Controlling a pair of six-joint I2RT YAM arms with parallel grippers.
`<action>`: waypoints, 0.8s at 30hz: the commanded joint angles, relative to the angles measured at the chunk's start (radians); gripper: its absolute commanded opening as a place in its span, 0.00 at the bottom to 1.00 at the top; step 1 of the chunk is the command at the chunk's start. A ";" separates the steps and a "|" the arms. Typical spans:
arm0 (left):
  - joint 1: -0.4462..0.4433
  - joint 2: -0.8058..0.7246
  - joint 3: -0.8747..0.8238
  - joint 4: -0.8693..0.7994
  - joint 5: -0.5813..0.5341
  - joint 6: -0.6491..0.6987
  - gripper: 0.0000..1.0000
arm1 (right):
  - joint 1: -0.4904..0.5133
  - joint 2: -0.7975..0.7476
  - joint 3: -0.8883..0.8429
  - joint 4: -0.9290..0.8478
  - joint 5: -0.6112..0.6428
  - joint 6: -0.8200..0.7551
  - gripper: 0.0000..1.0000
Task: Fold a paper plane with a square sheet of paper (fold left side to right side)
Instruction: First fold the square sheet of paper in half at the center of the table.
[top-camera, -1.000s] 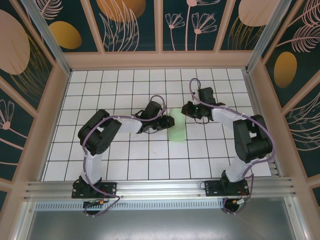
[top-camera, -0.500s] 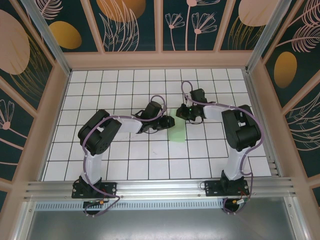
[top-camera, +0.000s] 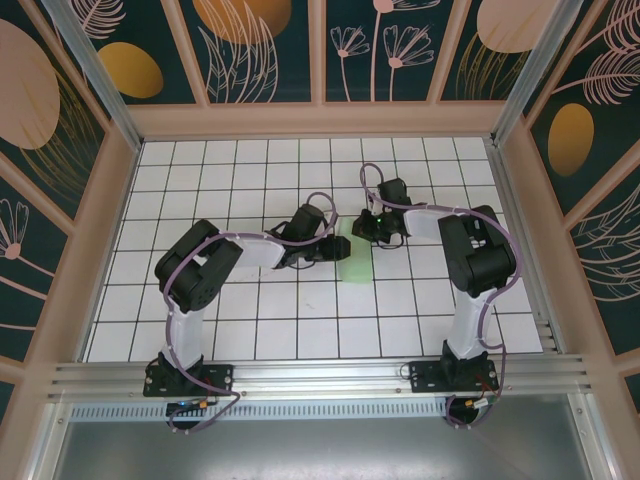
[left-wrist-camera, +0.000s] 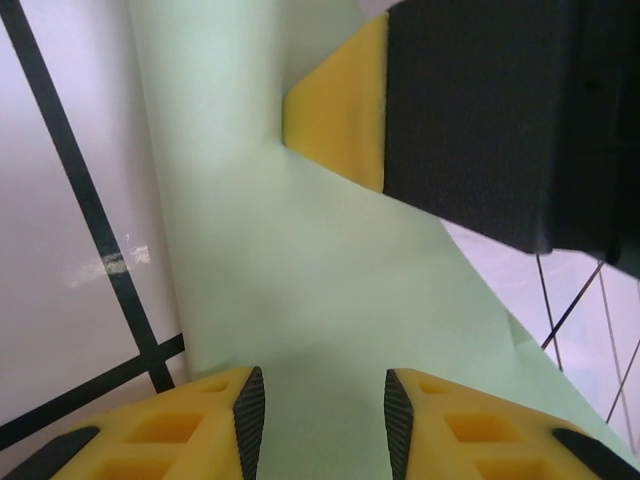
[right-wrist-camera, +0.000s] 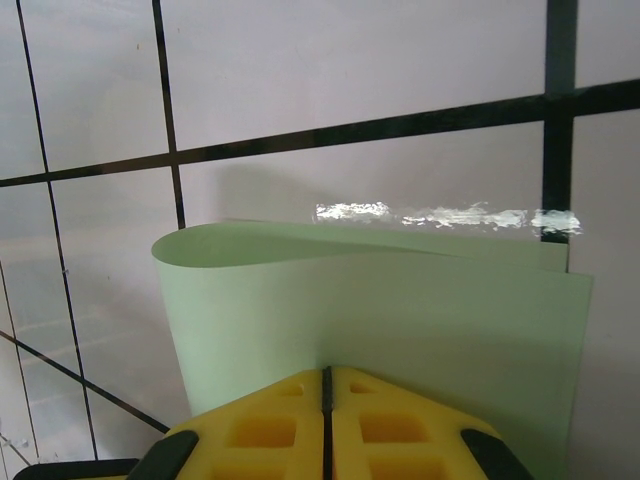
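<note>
Top view, near edge first. Both bases are bolted at the near rim of the table (top-camera: 250, 330).

- Left arm (top-camera: 190, 270): the lower link rises from the base and the elbow is bunched over the left-centre tiles. The forearm runs right, low over the table.
- Left hand (top-camera: 330, 247): at the left edge of the sheet (top-camera: 357, 262).
- Right arm (top-camera: 475, 255): rises from its base with the elbow high over the right-centre tiles. The forearm reaches left and slightly away.
- Right hand (top-camera: 372, 228): at the sheet's far end. The two hands are close together, facing each other across the paper.
- Sheet: pale green, mid-table, seen as a narrow strip running near to far.

Left wrist view.

- Left hand (left-wrist-camera: 324, 400): partly open, with a clear gap between the fingers (left-wrist-camera: 200, 430).
- Sheet (left-wrist-camera: 300, 280): lies under and between the fingers, and nothing looks clamped. Whether the pads touch the paper, cannot tell.
- Beyond them, one yellow finger (left-wrist-camera: 340, 110) of the right hand has its tip down on the sheet.

Right wrist view.

- Right hand (right-wrist-camera: 326, 380): fully closed, with only a thin seam between the fingers. Its tips sit on the upper layer of the sheet (right-wrist-camera: 380, 300), in from its edges.
- Sheet: doubled over, upper layer on lower. The bend at the left of this view is rounded, not pressed flat.
- A sliver of the lower layer shows past the upper layer's far edge.
- Whether a layer is pinched in the seam, cannot tell.
</note>
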 joint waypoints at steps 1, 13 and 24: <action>-0.007 -0.012 -0.042 -0.113 -0.022 0.081 0.41 | 0.004 0.045 -0.011 -0.049 0.060 -0.012 0.10; -0.026 -0.046 -0.139 -0.002 0.032 0.087 0.41 | 0.006 0.040 -0.013 -0.061 0.072 -0.012 0.10; -0.032 -0.131 -0.204 0.084 0.030 0.062 0.41 | 0.008 0.039 -0.017 -0.061 0.076 -0.011 0.10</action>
